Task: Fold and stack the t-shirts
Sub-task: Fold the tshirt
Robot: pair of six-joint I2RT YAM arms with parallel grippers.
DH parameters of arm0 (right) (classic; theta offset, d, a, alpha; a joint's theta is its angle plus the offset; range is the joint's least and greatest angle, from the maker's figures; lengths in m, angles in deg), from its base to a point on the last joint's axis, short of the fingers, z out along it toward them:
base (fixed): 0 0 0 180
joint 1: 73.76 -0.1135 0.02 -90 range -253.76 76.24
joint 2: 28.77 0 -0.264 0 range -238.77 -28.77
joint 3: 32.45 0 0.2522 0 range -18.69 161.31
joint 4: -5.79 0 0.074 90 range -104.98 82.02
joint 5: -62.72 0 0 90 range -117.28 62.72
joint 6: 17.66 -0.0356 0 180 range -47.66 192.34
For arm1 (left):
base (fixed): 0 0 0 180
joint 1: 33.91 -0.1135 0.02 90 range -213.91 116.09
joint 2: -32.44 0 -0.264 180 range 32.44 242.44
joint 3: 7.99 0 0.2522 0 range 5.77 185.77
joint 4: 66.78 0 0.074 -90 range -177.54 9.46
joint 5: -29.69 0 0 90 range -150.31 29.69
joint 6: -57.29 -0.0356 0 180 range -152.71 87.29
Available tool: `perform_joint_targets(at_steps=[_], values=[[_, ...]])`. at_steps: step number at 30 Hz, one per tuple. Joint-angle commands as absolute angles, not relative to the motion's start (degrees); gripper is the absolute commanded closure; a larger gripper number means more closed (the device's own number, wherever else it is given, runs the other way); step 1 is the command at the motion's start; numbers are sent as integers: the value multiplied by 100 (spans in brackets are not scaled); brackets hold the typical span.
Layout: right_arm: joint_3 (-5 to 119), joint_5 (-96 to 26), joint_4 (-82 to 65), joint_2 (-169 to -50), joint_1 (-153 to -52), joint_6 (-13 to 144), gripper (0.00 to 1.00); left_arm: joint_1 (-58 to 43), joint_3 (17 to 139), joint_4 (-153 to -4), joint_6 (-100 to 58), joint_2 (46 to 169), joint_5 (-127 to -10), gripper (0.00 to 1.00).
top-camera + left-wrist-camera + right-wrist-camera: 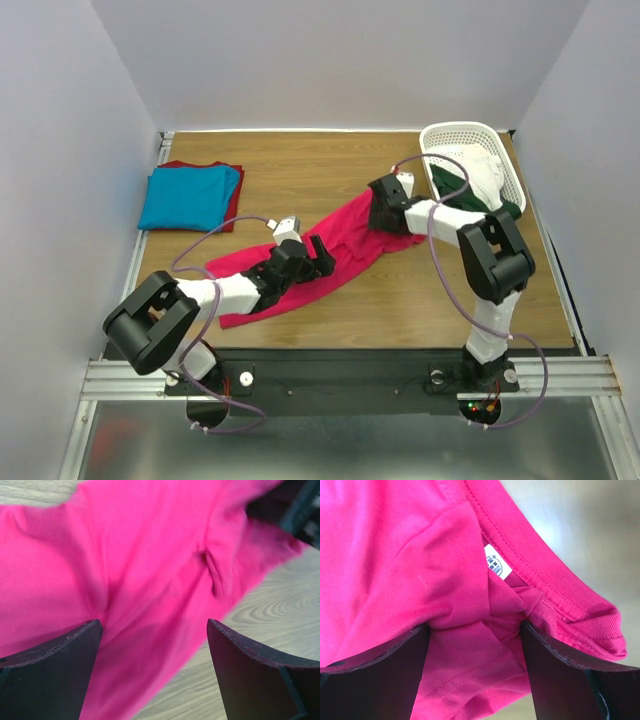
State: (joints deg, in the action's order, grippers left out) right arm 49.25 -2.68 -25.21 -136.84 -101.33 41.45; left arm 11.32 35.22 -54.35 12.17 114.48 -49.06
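The crimson-pink t-shirt (345,248) was laid out in a long diagonal band across the wooden worktop (330,170), running from the near left towards the far right. The left claw (152,622) was held above the middle of that band, its jaws spread wide with nothing between them but the cloth lying below. The right claw (475,625) was set at the collar end of the same shirt, its jaws also parted, and bunched fabric was seen between them and against both fingers; no closed grip could be made out. The white neck label (498,562) was visible just inside the ribbed collar, beyond the fingertips. At the far left of the worktop a folded turquoise-blue t-shirt (188,195) was stacked on a dark red t-shirt (233,205), of which only the edges were shown. At the far right a white lattice basket (460,130) was placed, with white cloth (482,172) and something dark green (506,208) in it.
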Motion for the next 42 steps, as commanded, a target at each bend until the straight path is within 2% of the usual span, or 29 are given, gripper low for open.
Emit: perform_joint_targets(at_steps=[1,7,12,17,24,30,42], values=[[5678,-505,-2766,-14697,-9916,4693,21,1126,3539,-5435,1563,11146,-4791,1],[6943,-654,-2766,-15488,-9854,4948,21,1126,4240,-5917,1335,11164,-4459,1],[7376,-768,-2766,-15340,-9854,5361,15,1126,4620,-6260,1019,10856,-4098,1],[7237,-970,-2749,-14629,-9863,5625,9,1118,4366,-6656,983,10461,-3658,1],[6630,-1629,-2714,-13837,-9915,5626,9,1126,3636,-6718,1246,10276,-3807,1],[6401,-2087,-2591,-14012,-9925,5520,9,1126,3170,-6630,1378,10109,-3957,1],[6594,-1938,-2503,-14776,-9916,5371,9,1144,2801,-6120,1633,10645,-4554,1]])
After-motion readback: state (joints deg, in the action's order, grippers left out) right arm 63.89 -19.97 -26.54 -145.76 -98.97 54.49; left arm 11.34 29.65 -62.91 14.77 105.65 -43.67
